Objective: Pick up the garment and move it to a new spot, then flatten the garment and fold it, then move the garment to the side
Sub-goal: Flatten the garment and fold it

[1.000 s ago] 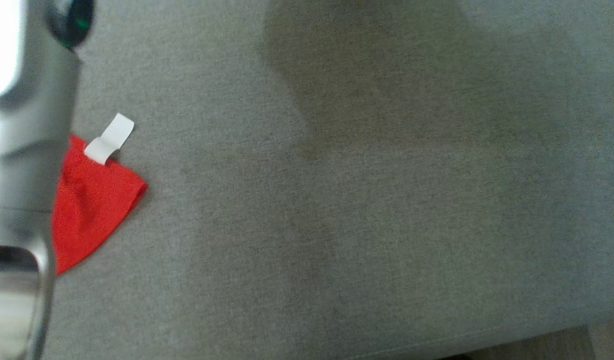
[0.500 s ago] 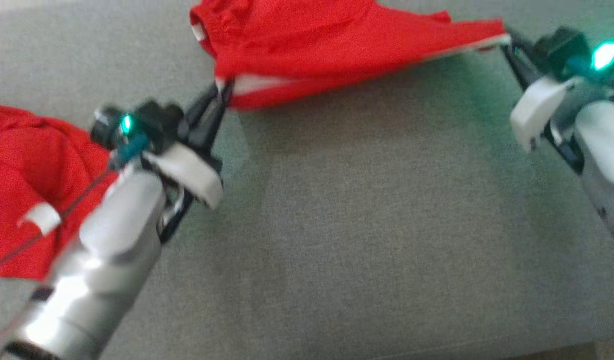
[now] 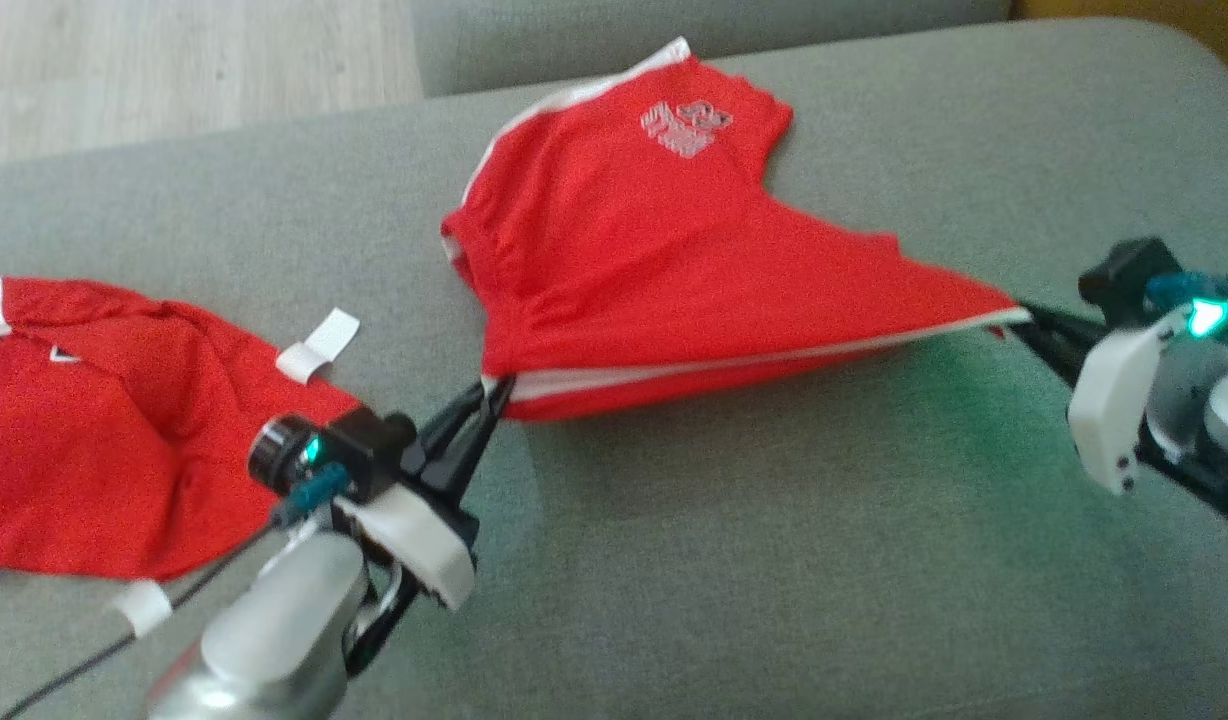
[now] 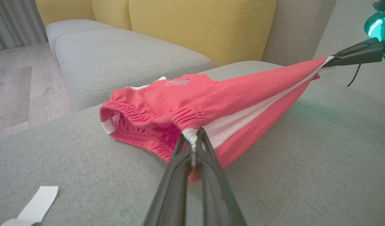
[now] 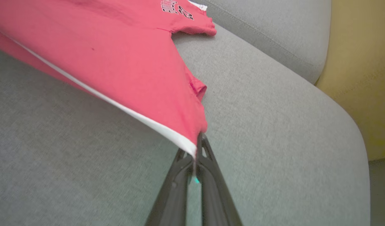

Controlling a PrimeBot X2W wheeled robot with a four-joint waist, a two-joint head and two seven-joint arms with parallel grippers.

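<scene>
The garment (image 3: 664, 270) is a pair of red shorts with white side stripes and a white logo, stretched over the grey sofa seat (image 3: 734, 560). My left gripper (image 3: 492, 392) is shut on its waistband corner (image 4: 190, 135). At the right, my right gripper (image 3: 1019, 318) is shut on the hem corner (image 5: 192, 145). The near edge hangs taut between the two grippers, lifted off the cushion, while the far part with the logo (image 5: 175, 8) rests on the seat.
A second red garment (image 3: 104, 440) with white paper tags (image 3: 319, 345) lies on the seat at the left. Wooden floor (image 3: 174, 70) lies beyond the sofa's far edge. A yellow backrest (image 4: 195, 28) and another grey cushion (image 4: 117, 56) stand behind.
The head camera has swung and tilted up, bringing both grippers and the whole garment into view. Both grips hold as they did half a second ago.
</scene>
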